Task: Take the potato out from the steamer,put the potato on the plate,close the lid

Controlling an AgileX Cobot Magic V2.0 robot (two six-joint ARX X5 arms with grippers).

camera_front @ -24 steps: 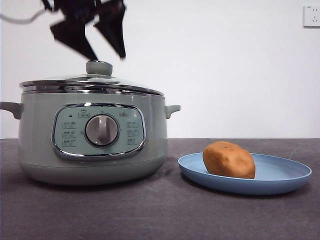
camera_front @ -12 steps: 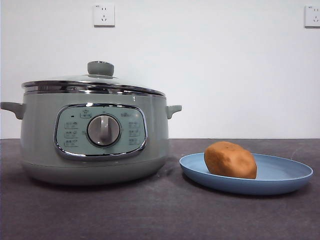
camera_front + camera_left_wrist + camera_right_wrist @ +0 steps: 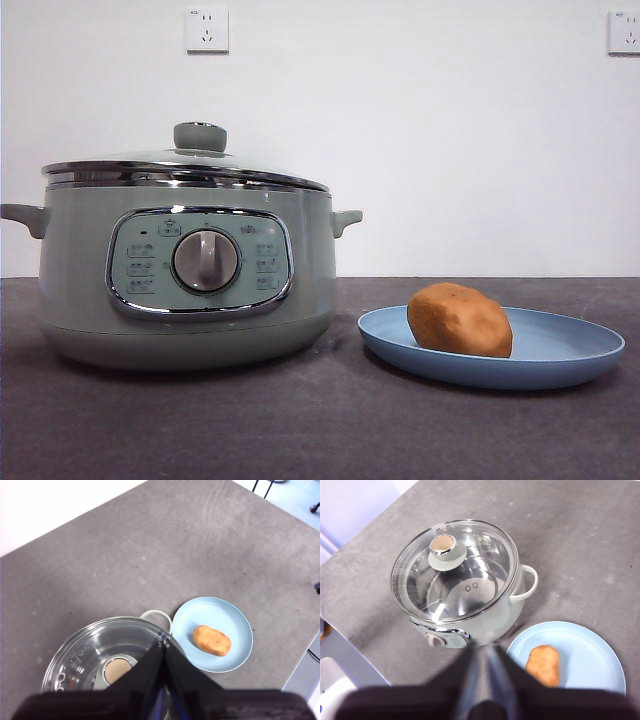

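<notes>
- Grey table (image 3: 300,430), matte with a faint stone-like grain, lies well below both grippers.
- 2 white wall sockets (image 3: 207,29) (image 3: 624,31) sit high on the white wall (image 3: 420,140).

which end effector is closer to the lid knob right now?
Left, probably. The left end effector hangs above the lid near its knob; the right end effector sits high between steamer and plate.

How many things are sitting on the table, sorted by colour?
Pale green: 1, the steamer
Clear glass with a steel rim: 1, the lid on the steamer
Light blue: 1, the plate
Orange-brown: 1, the potato on the plate
Total: 4
</notes>
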